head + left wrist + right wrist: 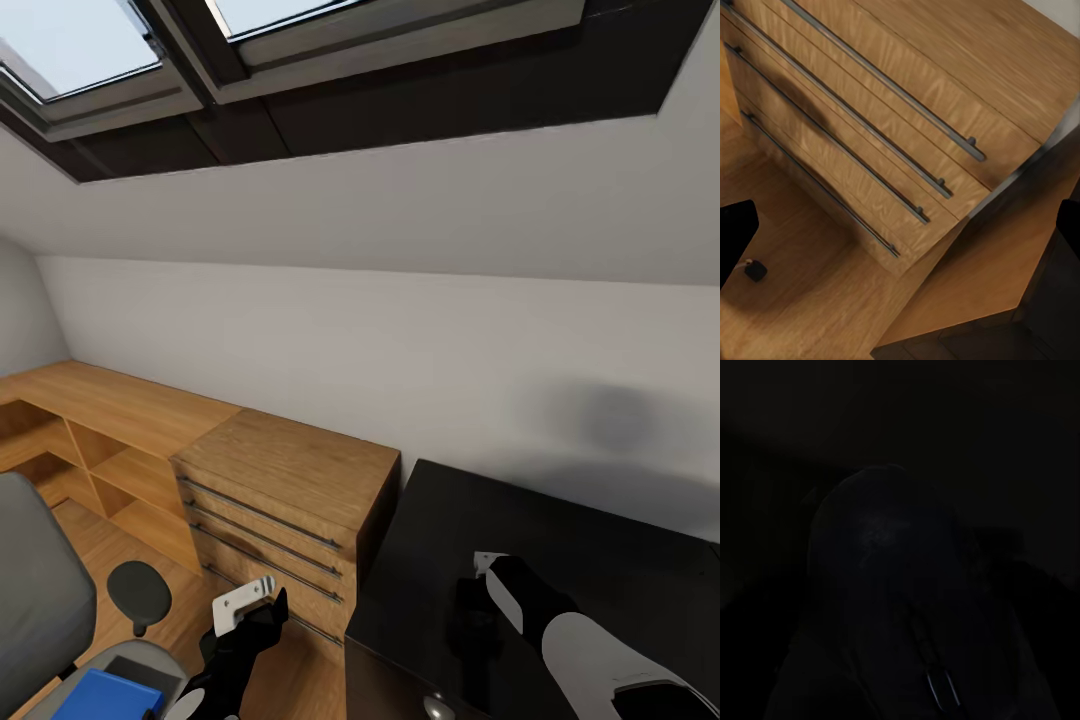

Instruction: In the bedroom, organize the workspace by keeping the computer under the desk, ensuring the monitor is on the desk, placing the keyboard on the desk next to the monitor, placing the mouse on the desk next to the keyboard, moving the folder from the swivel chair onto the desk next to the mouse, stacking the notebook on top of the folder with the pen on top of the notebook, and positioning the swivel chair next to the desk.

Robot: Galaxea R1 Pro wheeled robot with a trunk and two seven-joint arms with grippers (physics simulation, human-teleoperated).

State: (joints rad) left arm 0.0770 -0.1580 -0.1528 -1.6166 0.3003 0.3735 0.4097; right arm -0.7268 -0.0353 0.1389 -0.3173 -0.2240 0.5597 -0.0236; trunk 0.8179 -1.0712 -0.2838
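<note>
Pincer [478, 590] low over desk [600, 560]

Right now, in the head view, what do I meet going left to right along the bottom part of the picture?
swivel chair → folder on its seat → left gripper → wooden dresser → desk → right gripper over the desk top.

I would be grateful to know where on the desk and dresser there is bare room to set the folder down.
The desk top looks bare from the wall back to its right end; its near-left corner is crowded by the right gripper. The wooden dresser top is bare too, bordered by the wall and desk. The folder lies on the swivel chair.
</note>
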